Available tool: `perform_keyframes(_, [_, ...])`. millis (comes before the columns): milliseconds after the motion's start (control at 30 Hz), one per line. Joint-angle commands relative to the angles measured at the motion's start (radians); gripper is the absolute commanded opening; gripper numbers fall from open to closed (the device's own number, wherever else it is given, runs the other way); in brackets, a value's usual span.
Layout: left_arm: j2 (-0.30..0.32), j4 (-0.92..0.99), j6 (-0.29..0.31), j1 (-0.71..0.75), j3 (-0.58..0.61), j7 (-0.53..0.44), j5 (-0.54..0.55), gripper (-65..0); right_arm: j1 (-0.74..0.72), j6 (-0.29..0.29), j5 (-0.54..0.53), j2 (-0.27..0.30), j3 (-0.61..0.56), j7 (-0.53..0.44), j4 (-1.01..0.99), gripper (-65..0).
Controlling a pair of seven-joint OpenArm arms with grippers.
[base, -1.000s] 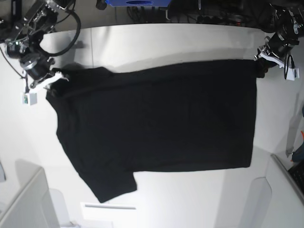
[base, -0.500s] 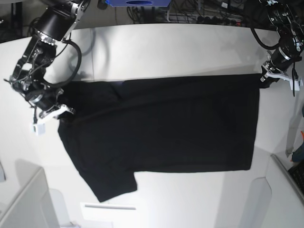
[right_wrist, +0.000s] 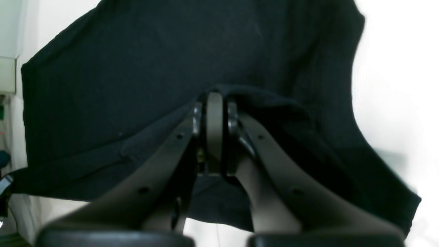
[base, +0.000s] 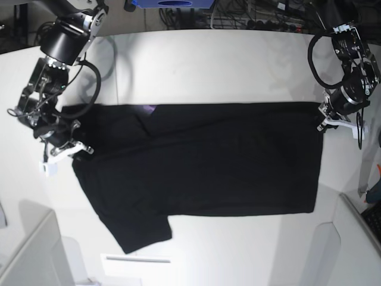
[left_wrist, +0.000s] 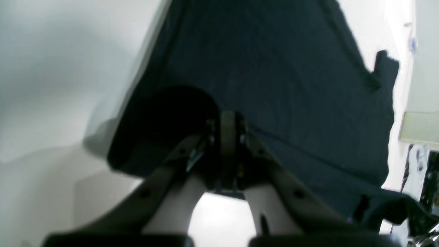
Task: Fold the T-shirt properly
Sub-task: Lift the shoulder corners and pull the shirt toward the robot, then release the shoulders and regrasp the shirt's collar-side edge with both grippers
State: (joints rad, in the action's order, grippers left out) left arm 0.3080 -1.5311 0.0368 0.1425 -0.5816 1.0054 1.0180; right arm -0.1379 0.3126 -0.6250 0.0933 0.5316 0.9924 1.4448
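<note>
The black T-shirt (base: 202,161) lies across the white table (base: 208,56), its far edge doubled over toward the front. A small purple bit of print (base: 149,108) peeks out near the far fold. My left gripper (base: 325,122) is shut on the shirt's corner at the right end; the left wrist view shows the left gripper (left_wrist: 227,125) pinching dark T-shirt (left_wrist: 274,68) cloth. My right gripper (base: 72,150) is shut on the shirt's shoulder end at the left; in the right wrist view the right gripper (right_wrist: 214,103) clamps a raised ridge of T-shirt (right_wrist: 154,51) fabric. One sleeve (base: 140,229) sticks out front left.
A blue object (base: 172,3) and cables sit beyond the table's far edge. Pale box-like panels stand at the front left (base: 30,250) and front right (base: 357,238). A white strip (base: 136,259) lies near the front edge.
Both grippers have moved toward the front of the table, drawing the shirt's far edge with them. The far fold line now sits lower and a purple patch shows.
</note>
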Motion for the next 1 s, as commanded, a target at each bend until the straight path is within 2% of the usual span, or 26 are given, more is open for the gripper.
perform_keyframes(0, [0.018,-0.013,0.005,-0.02,-0.004,-0.013,0.014,-65.0,-0.022,0.004,-0.02,0.012,0.0,-0.031,0.009,-65.0])
perform_keyframes(167, [0.039,0.019,0.005,-0.067,0.055,-0.013,0.012,-65.0,-0.026,0.004,-0.02,0.012,0.0,-0.048,-0.002,-65.0])
perform_keyframes(267, [0.046,0.02,-0.022,-0.09,0.093,-0.013,0.012,-65.0,-0.036,0.004,-0.011,0.012,0.0,-0.048,-0.003,-65.0])
perform_keyframes(433, [0.044,0.02,-0.045,-0.093,0.094,-0.016,0.012,-65.0,-0.056,0.004,0.069,0.003,0.0,-0.043,-0.003,-65.0])
perform_keyframes(700, [0.046,0.09,-0.045,-0.111,0.093,-0.018,0.012,-65.0,-0.053,0.004,0.07,0.003,0.002,-0.04,-0.002,-64.7])
perform_keyframes(733, [0.046,0.108,-0.045,-0.117,0.093,-0.018,0.012,-65.0,-0.053,0.006,0.07,0.003,0.002,-0.04,0.001,-57.9])
perform_keyframes(767, [0.046,0.122,-0.045,-0.12,0.091,-0.02,0.012,-61.5,-0.053,0.007,0.07,0.003,0.002,-0.04,0.003,-51.2])
perform_keyframes(867, [0.046,0.134,-0.045,-0.137,0.076,-0.021,0.017,-41.0,-0.052,0.009,0.069,0.003,0.011,-0.04,0.004,-34.7])
perform_keyframes(900, [0.044,0.134,-0.044,-0.142,0.051,-0.021,0.018,-34.2,-0.052,0.01,0.069,0.003,0.011,-0.045,0.009,-31.7])
perform_keyframes(967, [0.039,0.129,-0.042,-0.149,-0.013,-0.021,0.02,-23.7,-0.045,0.01,0.069,0.003,0.012,-0.048,0.044,-30.9])
